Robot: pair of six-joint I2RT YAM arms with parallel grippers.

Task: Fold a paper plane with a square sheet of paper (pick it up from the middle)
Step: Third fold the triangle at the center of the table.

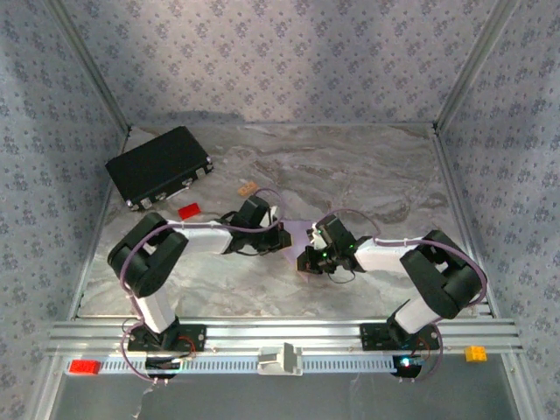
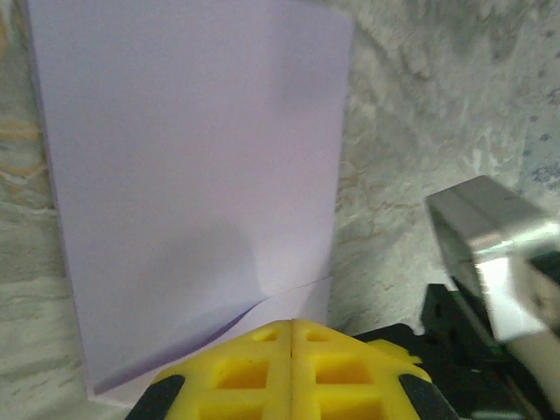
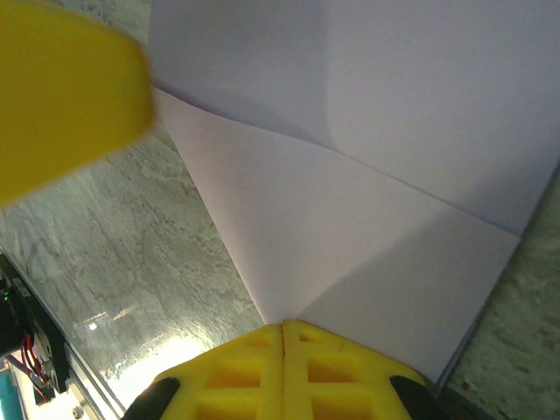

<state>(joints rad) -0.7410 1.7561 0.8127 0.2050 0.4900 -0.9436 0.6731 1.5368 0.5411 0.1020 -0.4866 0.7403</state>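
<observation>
The square sheet of paper (image 1: 297, 234) lies pale lilac on the marble table (image 1: 350, 166), between the two arms. In the left wrist view the paper (image 2: 192, 166) lies flat, with a small flap creased up by the jaws. In the right wrist view the paper (image 3: 350, 219) shows a diagonal fold whose corner ends at the jaws. My left gripper (image 2: 291, 325) (image 1: 282, 234) is shut, its tip raised a little by the sheet's left edge. My right gripper (image 3: 283, 325) (image 1: 312, 255) is shut too, its tip at the folded corner. Whether either one pinches paper I cannot tell.
A black case (image 1: 160, 166) lies at the back left, with a red block (image 1: 189, 211) and a tan block (image 1: 247, 187) near it. On the front rail sit a red block (image 1: 84, 367), a white piece (image 1: 280, 359) and an orange block (image 1: 475, 353). Patterned walls enclose the table.
</observation>
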